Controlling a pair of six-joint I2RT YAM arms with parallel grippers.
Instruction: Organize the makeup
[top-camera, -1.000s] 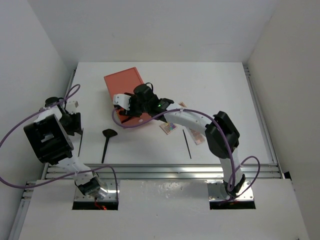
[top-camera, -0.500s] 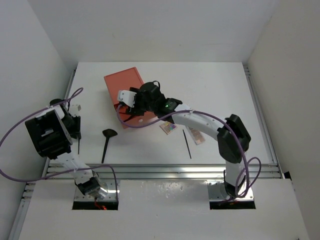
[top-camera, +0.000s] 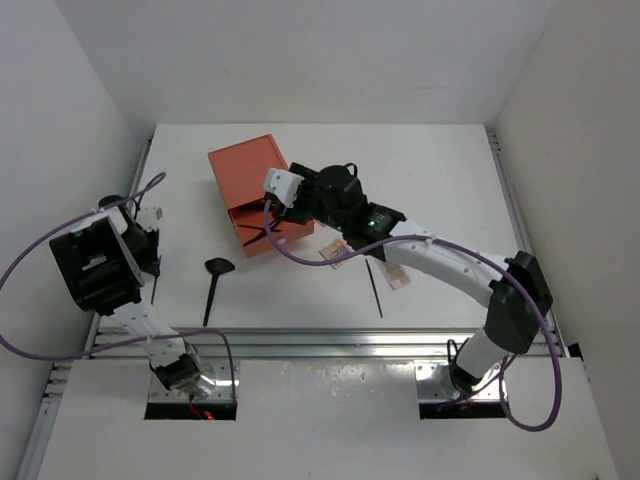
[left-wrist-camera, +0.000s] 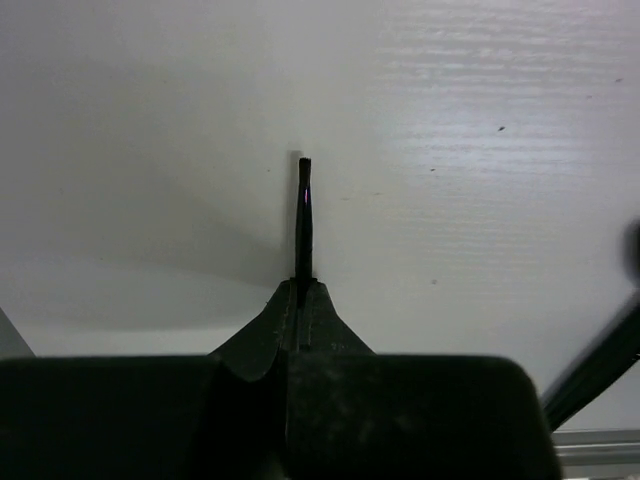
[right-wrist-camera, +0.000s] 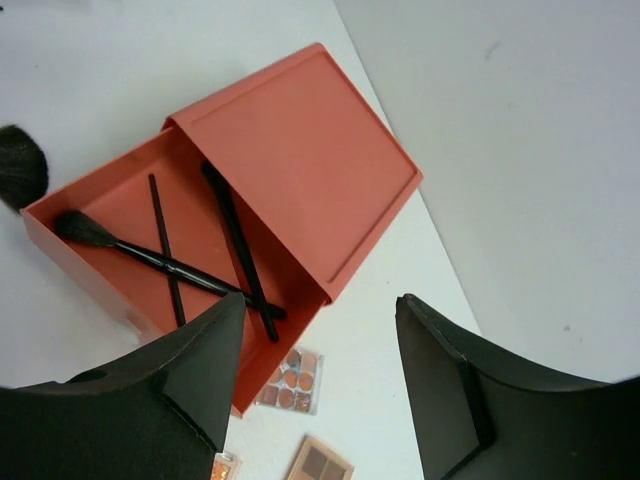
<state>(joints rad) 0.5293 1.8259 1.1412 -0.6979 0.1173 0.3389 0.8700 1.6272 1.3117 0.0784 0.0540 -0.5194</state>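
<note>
**Pencil pinched by its end, far from a drawer already open**

The left fingers (left-wrist-camera: 268, 338) are clenched on a thin black pencil (left-wrist-camera: 303, 215) near the left edge of the table (left-wrist-camera: 480, 150). It is held well apart from the orange drawer box (right-wrist-camera: 290, 160), where three brushes (right-wrist-camera: 232, 243) lie crossed. The right fingers (right-wrist-camera: 195, 375) are spread, grasping nothing, above that box. With so short a grip the pencil could be swivelled or dropped in transit, and the arms could be brought into collision over the drawer.

White table (top-camera: 440, 170) enclosed by plain white walls (top-camera: 300, 60)
</note>
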